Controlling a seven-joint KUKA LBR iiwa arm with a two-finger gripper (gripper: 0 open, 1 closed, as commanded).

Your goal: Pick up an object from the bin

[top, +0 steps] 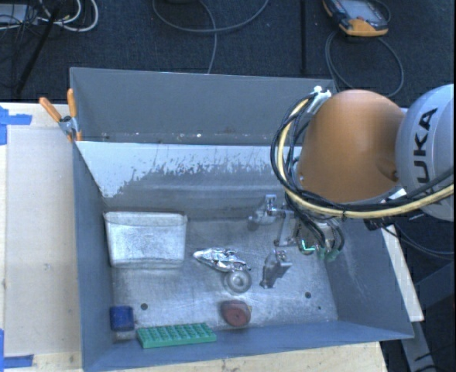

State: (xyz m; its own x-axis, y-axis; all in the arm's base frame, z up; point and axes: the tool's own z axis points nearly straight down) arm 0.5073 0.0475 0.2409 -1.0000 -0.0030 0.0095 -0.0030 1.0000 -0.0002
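Shiny crumpled metal piece point(218, 259), lying near the middle of the floor of the grey metal bin point(173, 130), is the thing closest to the gripper point(272, 241) and, in my judgement, the likeliest pick. A round silvery cap point(238, 280) sits touching it or just beside it on the front side. The gripper stands just to their right over bare floor; its two fingers point(274, 270) are spread apart, one toward the back wall and one toward the front, so the hand is released and empty.

To do the step well, the arm should shift left until the metal piece lies between the spread fingers; it should then sink close to the floor and close across the piece's narrow width. The cap is best kept out of the jaws so it cannot wedge the grasp; the piece looks thin and slick, so a low, centred grip would serve best. Whether the fingertips touch the floor is hard to tell from this angle.

The arm comes in from the right, wrist pointing down, with its rounded orange cover point(351, 149) and looped cables point(286, 169) above the bin's right side. Well apart lie a pale silvery rectangular block point(145, 239) at left; a reddish-brown disc point(235, 313), a green ridged strip point(176, 335) and a small blue block point(121, 317) lie along the front wall.
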